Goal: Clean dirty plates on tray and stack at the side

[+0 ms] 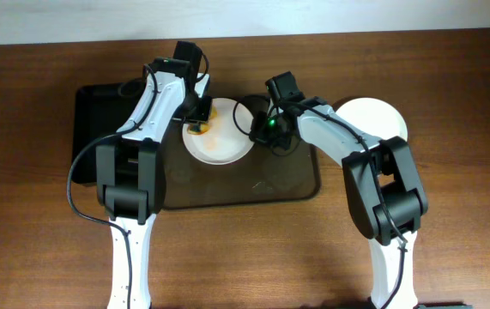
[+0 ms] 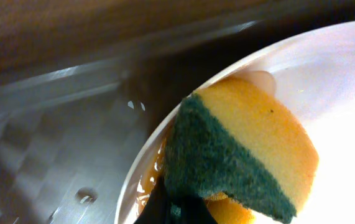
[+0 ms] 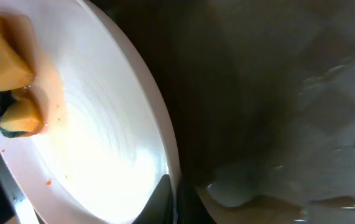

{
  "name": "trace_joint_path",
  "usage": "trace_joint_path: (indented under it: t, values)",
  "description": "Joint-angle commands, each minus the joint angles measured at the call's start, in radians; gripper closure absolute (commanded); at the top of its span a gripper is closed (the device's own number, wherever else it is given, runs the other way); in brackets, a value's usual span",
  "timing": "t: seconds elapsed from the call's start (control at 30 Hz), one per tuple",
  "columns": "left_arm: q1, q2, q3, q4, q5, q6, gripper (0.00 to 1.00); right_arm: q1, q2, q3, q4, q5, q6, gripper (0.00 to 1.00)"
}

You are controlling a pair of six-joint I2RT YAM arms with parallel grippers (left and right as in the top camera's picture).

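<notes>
A: Wiping step. We logged the left gripper [image 1: 198,118] closed tight on the sponge [image 2: 252,149], which was yellow with a green scouring layer. It was pressed to the plate [image 1: 223,142] at its left rim. An orange-brown smear [image 2: 145,183] lay just beside and under the sponge.

B: Agreed. We placed that plate on the far half of the tray [image 1: 270,187], left of centre. The right gripper [image 1: 260,129] sat at the plate's right rim. From the wrist view we read its fingers as pinched narrowly on that rim, steadying it.

A: A second plate [image 1: 373,120] lay on the table [image 1: 450,240] right of the tray, apart from the work. We could not find a third.

B: Risks, as we judged them. The sponge seemed gripped by its lower end only, so a hard sideways stroke could twist it out of the fingers.

A: The sponge also bore right at the rim. Downward pressure there could tip the plate, or drag it out of the right gripper's thin hold on a glossy edge.

B: We noted both wrists were close across one plate, and a long stroke to the right could bring them into contact. Smear pushed over the rim would foul the tray.
</notes>
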Motion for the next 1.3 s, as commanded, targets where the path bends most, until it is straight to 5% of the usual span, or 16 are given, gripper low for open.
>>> trace_joint_path:
  t: [0.0, 0.27, 0.6, 0.87, 0.93, 1.03, 1.13, 1.2, 1.27]
  values:
    - [0.033, 0.061, -0.034, -0.077, -0.231, -0.027, 1.0, -0.012, 0.014, -0.003, -0.02, 0.021, -0.011, 0.96]
    - [0.005, 0.061, -0.034, -0.242, 0.404, 0.404, 1.0, -0.012, 0.014, -0.003, -0.02, 0.017, -0.011, 0.96]
    - [0.054, 0.061, 0.043, -0.239, 0.758, 0.412, 1.0, -0.012, 0.014, -0.003, -0.019, 0.014, -0.018, 0.96]
    - [0.17, 0.061, 0.183, -0.187, 0.801, 0.196, 1.0, -0.012, 0.014, -0.003, -0.013, 0.014, -0.018, 0.95]
    - [0.19, 0.061, 0.189, -0.187, 0.87, 0.196, 1.0, -0.012, 0.014, -0.003, 0.004, 0.014, -0.018, 0.81]
    - [0.214, 0.061, 0.19, -0.195, 0.89, 0.196, 1.0, -0.011, 0.014, -0.003, 0.033, 0.015, -0.018, 0.77]
    - [0.222, 0.061, 0.19, -0.198, 0.874, 0.196, 1.0, 0.004, 0.014, -0.003, 0.047, 0.032, -0.023, 0.79]
    - [0.222, 0.061, 0.19, -0.204, 0.805, 0.196, 1.0, 0.02, 0.014, -0.003, 0.047, 0.04, -0.037, 0.96]
    - [0.222, 0.061, 0.19, -0.213, 0.784, 0.196, 1.0, 0.02, 0.014, -0.003, 0.047, 0.024, -0.061, 0.96]
